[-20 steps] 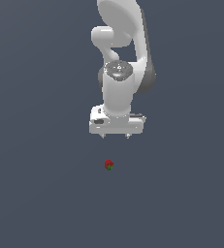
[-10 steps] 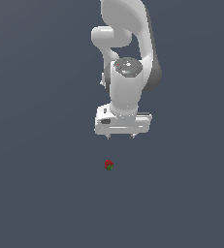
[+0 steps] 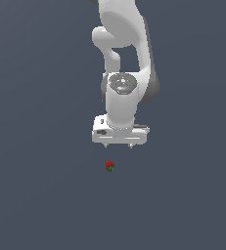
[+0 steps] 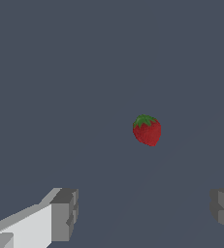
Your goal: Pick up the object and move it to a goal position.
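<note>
The white jointed robot arm point(image 3: 126, 68) is held upright, its white two-fingered gripper point(image 3: 118, 145) spread wide above the small red, green-capped strawberry-like object point(image 3: 109, 166), which is ringed by bare grey floor point(image 3: 41, 195).

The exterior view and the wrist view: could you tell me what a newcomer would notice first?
The white arm fills the upper middle of the exterior view, its gripper open and pointing down. Just below it a tiny red strawberry lies alone on the dark grey floor, apart from the fingers.
</note>
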Controlling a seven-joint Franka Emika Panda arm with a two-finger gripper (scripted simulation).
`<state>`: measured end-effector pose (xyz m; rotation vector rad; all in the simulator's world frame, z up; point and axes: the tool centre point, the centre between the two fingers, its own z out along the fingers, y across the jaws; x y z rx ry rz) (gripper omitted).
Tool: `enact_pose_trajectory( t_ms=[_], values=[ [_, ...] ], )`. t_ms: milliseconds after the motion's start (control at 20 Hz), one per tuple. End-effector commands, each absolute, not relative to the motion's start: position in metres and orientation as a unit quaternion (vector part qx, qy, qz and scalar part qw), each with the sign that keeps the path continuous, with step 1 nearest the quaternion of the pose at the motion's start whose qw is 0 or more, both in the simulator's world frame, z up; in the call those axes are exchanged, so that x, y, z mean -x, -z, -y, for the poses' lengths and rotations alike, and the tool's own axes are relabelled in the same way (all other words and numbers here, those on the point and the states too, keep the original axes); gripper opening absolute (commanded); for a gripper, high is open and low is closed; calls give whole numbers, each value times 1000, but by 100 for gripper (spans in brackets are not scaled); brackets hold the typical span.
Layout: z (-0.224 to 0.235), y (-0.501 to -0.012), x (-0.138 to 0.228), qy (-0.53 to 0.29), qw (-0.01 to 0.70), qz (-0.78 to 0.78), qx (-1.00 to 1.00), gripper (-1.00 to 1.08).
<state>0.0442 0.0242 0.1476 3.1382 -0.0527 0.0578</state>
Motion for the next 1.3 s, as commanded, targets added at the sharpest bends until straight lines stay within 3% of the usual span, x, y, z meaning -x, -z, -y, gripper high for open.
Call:
enact_pose_trajectory(
  t_ms=[0,550,1250],
  values=[
    [-18,-135,-53,-15,0,35,-999,100],
    [7,-83,-82,-2,0,107,-994,100],
    [12,-59,-85,0,0,118,-993,100]
  ],
)
